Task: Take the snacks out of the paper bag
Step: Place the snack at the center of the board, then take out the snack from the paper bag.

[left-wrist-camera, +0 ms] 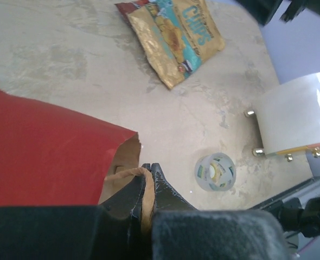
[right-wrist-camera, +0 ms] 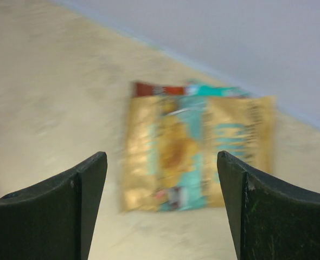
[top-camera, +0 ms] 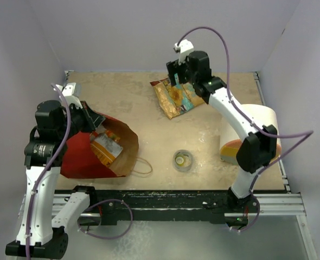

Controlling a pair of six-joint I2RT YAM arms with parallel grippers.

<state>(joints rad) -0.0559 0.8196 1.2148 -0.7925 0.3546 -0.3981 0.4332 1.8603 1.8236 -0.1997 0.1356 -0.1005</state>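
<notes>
Packets [top-camera: 106, 146] half hidden in paper bag [top-camera: 78, 160] lying near-left, labels unreadable | red-brown packet [left-wrist-camera: 128, 6] mostly under golden-tan packet [top-camera: 177, 97], crinkly, teal print, far centre | left gripper [left-wrist-camera: 149, 172] pinching bag's twisted handle | right gripper [right-wrist-camera: 161, 157] spread above golden-tan packet, blurred

Paper bag [top-camera: 78, 157] lay on its side at the table's [top-camera: 149, 114] 9 o'clock, mouth toward 3 o'clock, snack packets [top-camera: 107, 147] inside. Chips packet [top-camera: 177, 97] lay at 12 o'clock, partly on another packet [top-camera: 159, 83]. Tape roll [top-camera: 183, 160] sat at 6 o'clock. Cylinder [top-camera: 255, 127] lay at 3 o'clock.
</notes>
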